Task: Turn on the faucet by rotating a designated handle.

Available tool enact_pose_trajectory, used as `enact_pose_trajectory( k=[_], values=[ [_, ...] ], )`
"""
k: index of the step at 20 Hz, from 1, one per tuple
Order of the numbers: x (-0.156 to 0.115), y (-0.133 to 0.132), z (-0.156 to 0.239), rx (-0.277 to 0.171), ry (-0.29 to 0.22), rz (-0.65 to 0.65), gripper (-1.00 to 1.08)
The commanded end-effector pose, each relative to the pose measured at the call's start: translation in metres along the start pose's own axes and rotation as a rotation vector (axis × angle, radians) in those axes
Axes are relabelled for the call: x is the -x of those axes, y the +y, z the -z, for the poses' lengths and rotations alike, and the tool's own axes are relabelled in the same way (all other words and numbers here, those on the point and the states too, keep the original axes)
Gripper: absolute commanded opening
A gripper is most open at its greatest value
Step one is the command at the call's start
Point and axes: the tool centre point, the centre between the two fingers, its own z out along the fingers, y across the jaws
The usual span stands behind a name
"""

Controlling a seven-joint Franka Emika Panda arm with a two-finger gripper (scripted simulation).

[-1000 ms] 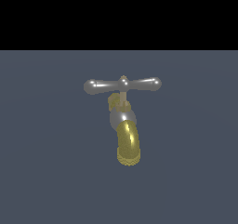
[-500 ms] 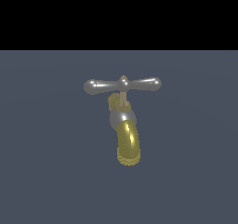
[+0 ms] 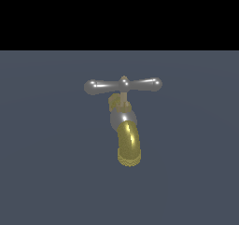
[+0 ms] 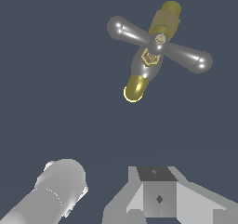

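Observation:
The faucet point(image 3: 123, 123) stands alone on the dark grey-blue floor, its brass-yellow spout point(image 3: 128, 147) curving down toward the camera in the exterior view. The handle point(image 3: 123, 85), a glossy silver crossbar with bulbous ends, lies level across its top on a thin brass stem. No arm shows in the exterior view. In the wrist view the handle point(image 4: 159, 43) runs diagonally over the faucet point(image 4: 148, 62), seen from above. My gripper point(image 4: 155, 174) shows as a pale grey block at the picture's edge, well away from the faucet and touching nothing. Its jaws cannot be made out.
A pale grey cylinder point(image 4: 53, 190), part of the arm, lies beside the gripper in the wrist view. The floor point(image 3: 46, 172) is a flat dark grey-blue surface, with black background beyond its far edge.

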Motion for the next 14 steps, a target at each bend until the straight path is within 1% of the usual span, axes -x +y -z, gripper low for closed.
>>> enact_pose_trajectory(
  k=[1, 14],
  values=[
    [0.0, 0.008, -0.01, 0.003, -0.001, 0.063, -1.0],
    [-0.008, 0.048, -0.059, 0.016, -0.01, 0.379, -1.0]
  ],
)
